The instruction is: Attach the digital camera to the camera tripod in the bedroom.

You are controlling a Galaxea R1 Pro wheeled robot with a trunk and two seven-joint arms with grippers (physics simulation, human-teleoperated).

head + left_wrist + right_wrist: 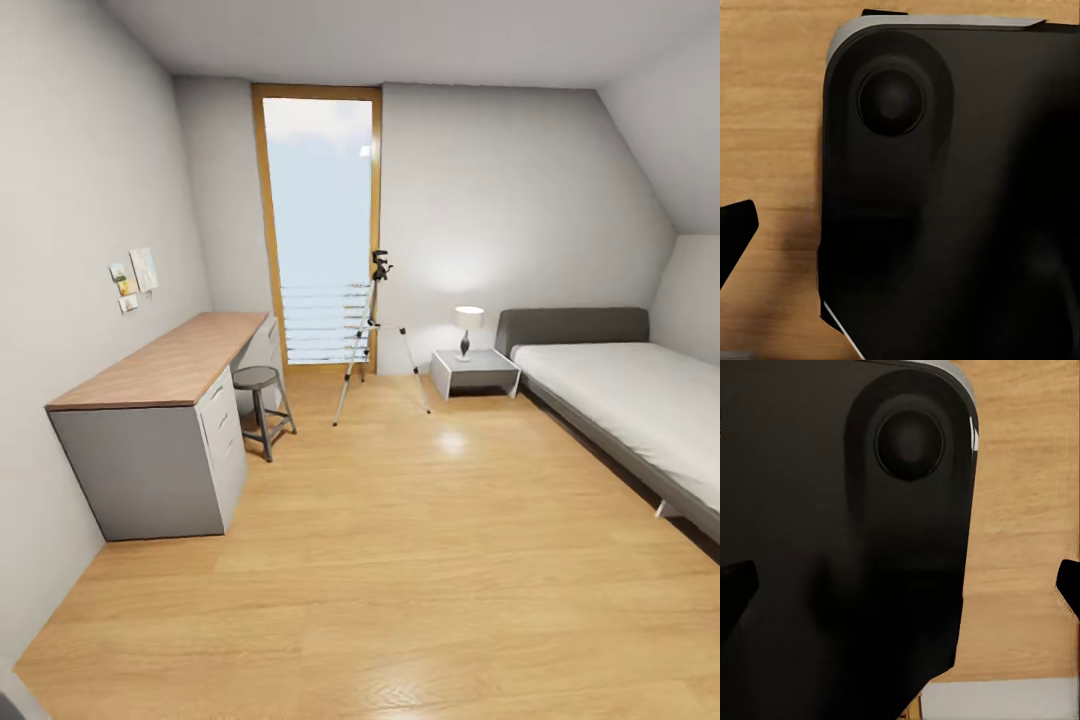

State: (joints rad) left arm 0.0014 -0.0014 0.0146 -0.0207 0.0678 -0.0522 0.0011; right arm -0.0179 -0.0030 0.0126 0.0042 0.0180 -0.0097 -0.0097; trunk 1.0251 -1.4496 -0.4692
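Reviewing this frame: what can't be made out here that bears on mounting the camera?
- Camera tripod, head view: too small and far to read whether a camera sits on its black head.
- Desk top, head view: no camera discernible.
- Bed, head view: cut by the right edge.
- Both wrist views: the robot's dark base blocks most; finger spacing unclear.

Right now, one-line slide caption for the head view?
Bedroom from the doorway end: tripod stands before the tall window, between desk with stool and nightstand lamp beside the bed.
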